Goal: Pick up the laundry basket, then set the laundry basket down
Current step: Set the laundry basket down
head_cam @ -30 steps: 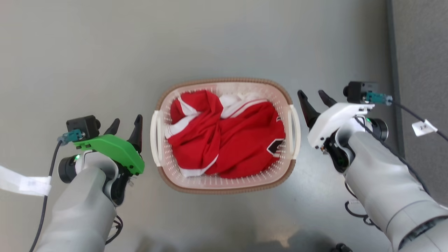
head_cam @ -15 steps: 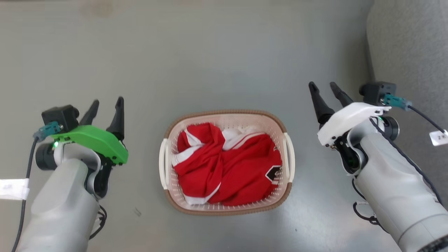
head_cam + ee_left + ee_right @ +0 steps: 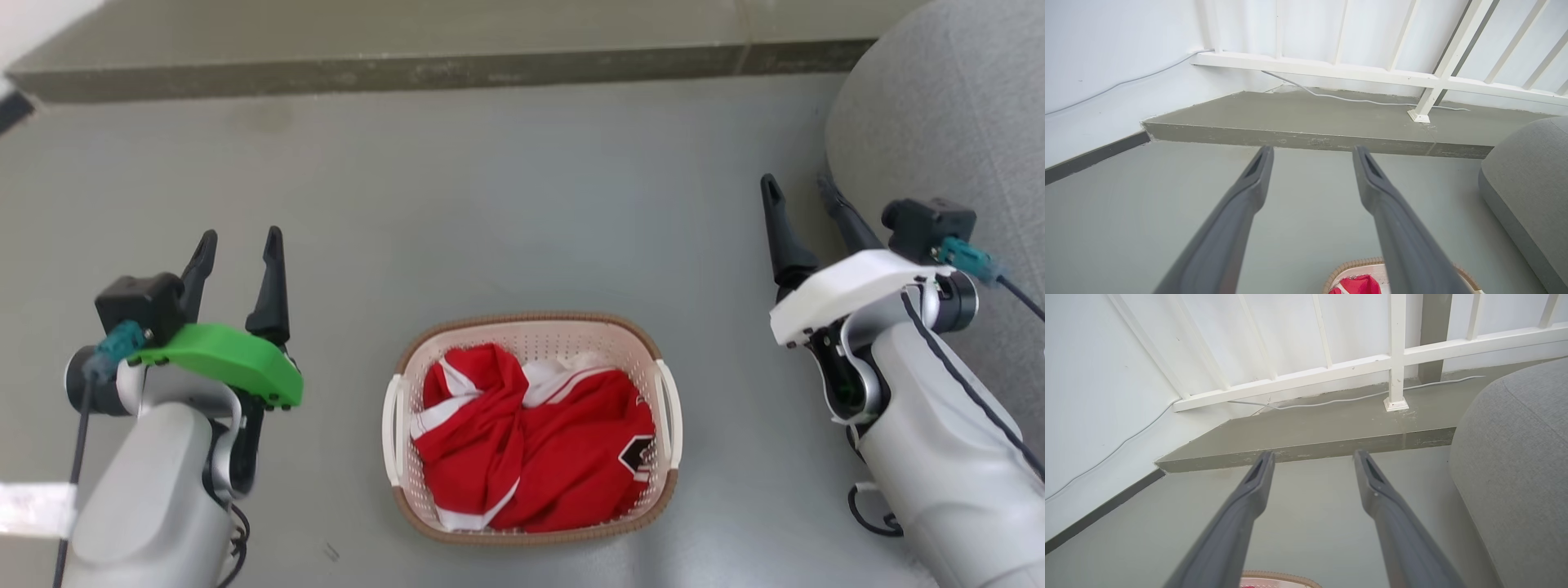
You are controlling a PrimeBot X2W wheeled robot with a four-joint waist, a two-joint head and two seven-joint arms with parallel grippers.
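The laundry basket [image 3: 657,347], cream-white with a brown woven-look rim and two white side handles, stands on the grey floor at the lower middle of the head view. Red-and-white clothing [image 3: 539,441] fills it. My left gripper [image 3: 238,242] hangs open to the basket's left, well apart from it, with nothing between its fingers. My right gripper [image 3: 800,189] is open to the basket's right, also apart. The left wrist view catches the basket's rim [image 3: 1349,267] low between my open left gripper [image 3: 1312,153]. The right wrist view shows a sliver of rim [image 3: 1286,575] below my open right gripper [image 3: 1312,457].
A grey upholstered seat [image 3: 939,106] bulges in at the right, close behind my right gripper. A raised concrete step [image 3: 408,61] runs across the far side, with a white railing [image 3: 1372,73] and a thin cable [image 3: 1355,99] on it. A white wall [image 3: 1106,61] closes the left.
The head view has tilted up and back: the basket looks smaller and lower, and the step has come into sight. Both grippers stay open, now farther from the basket's handles.
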